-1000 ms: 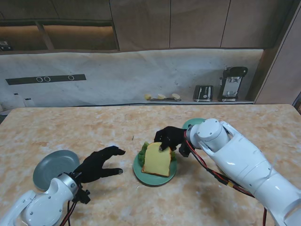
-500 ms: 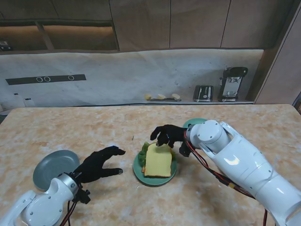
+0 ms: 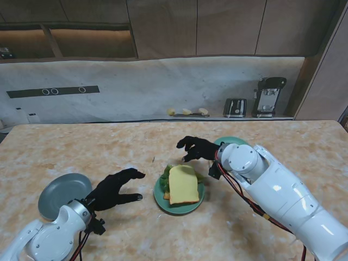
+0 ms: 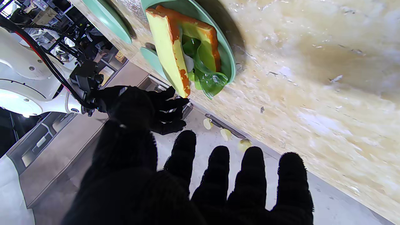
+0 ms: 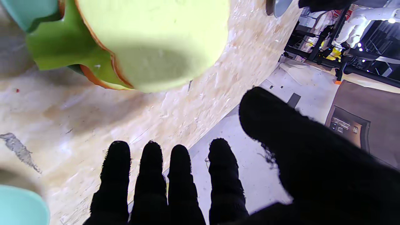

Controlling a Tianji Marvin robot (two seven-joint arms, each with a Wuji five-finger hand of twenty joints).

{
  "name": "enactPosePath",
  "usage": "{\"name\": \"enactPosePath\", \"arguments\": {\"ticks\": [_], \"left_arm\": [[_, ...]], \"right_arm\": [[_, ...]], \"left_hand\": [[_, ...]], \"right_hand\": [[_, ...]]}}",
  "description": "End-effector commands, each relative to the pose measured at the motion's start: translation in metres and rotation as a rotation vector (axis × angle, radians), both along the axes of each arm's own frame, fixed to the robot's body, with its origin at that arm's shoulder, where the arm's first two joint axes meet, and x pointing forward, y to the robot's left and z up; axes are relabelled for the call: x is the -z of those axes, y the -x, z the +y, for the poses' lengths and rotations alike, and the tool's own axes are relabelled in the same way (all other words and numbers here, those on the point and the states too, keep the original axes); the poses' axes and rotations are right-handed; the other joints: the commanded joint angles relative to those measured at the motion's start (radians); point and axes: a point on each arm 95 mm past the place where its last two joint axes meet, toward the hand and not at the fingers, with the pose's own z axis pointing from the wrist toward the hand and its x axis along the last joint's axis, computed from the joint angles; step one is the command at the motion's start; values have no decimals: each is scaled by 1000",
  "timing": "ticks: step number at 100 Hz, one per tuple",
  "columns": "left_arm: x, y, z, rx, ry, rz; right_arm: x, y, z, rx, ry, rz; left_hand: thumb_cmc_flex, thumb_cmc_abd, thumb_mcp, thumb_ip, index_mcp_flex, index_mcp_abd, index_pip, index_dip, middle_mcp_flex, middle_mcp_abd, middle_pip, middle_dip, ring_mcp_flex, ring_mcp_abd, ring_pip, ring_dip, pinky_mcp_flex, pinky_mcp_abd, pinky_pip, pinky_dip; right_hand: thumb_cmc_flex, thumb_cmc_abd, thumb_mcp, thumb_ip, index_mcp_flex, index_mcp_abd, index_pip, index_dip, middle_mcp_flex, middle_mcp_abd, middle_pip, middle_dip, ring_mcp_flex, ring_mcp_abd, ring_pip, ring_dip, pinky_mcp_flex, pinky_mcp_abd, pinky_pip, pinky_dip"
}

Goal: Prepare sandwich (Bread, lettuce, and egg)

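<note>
Now: sandwich (image 3: 181,185) sits on the green plate (image 3: 159,194) mid-bench, top bread (image 3: 182,184) laid flat over lettuce (image 3: 166,175), whose leaf pokes out on the far-left side. Egg not clearly made out; a pale bit between the slices in the left wrist view may be it. Right hand (image 3: 197,148) hangs just beyond the plate's far edge, fingers spread, holding nothing, clear of the bread. Left hand (image 3: 113,188) hovers above the bench (image 3: 109,147) left of the plate, fingers apart, empty, near a grey plate (image 3: 54,193). Step judged: release after placing the top slice. To do it well, lift the right hand straight off and away, no drag across the crust, so the slice keeps square on the stack. Bread's long axis runs roughly near-to-far, tilted slightly; rounded top end points away from me, flat base toward me.
</note>
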Motion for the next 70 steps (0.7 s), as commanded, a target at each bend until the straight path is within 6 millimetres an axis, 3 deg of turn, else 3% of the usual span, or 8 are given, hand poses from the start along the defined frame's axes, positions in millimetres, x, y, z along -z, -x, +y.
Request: {"name": "enactPosePath", "arguments": {"ticks": [1, 36, 56, 70], "left_arm": [[3, 1, -1, 6, -1, 12], [1, -4, -4, -16, 6, -3], [0, -9, -6, -41, 27, -5], [1, -11, -8, -58, 45, 3]], "right_arm": [[3, 5, 5, -21, -17, 14], [-10, 25, -14, 39, -25, -180], [-19, 53, -38, 40, 5, -270], [-18, 75, -56, 57, 38, -333]], "left_hand": [[10, 30, -16, -21, 14, -18, 14, 8, -4, -18, 3, 4, -20, -16, 14, 11, -16, -10, 14, -19], [9, 30, -16, -21, 10, -14, 12, 6, 13, -13, 8, 6, -13, -14, 17, 12, -11, -11, 16, -19], [6, 30, -17, -21, 9, -14, 12, 6, 7, -17, 7, 7, -13, -13, 17, 12, -12, -12, 19, -18], [4, 30, -17, -21, 11, -15, 12, 5, 10, -18, 7, 7, -11, -12, 17, 12, -12, -11, 20, -19]], "right_hand": [[-28, 13, -19, 16, -37, -37, -5, -14, -23, -29, -35, -804, -29, -32, -25, -32, -19, -29, -30, -30], [-76, -18, -89, -3, -59, -43, 9, -19, -20, -29, -84, -822, -35, -34, -29, -38, -35, -10, -85, -62], [-92, -32, -147, -10, -90, -4, -30, -50, -23, 37, -142, -843, 5, 9, -75, -63, -17, 26, -133, -119], [-96, -15, -193, -2, -50, -12, -34, -57, -19, 12, -137, -837, 0, -2, -78, -64, -33, 32, -137, -139]]}}
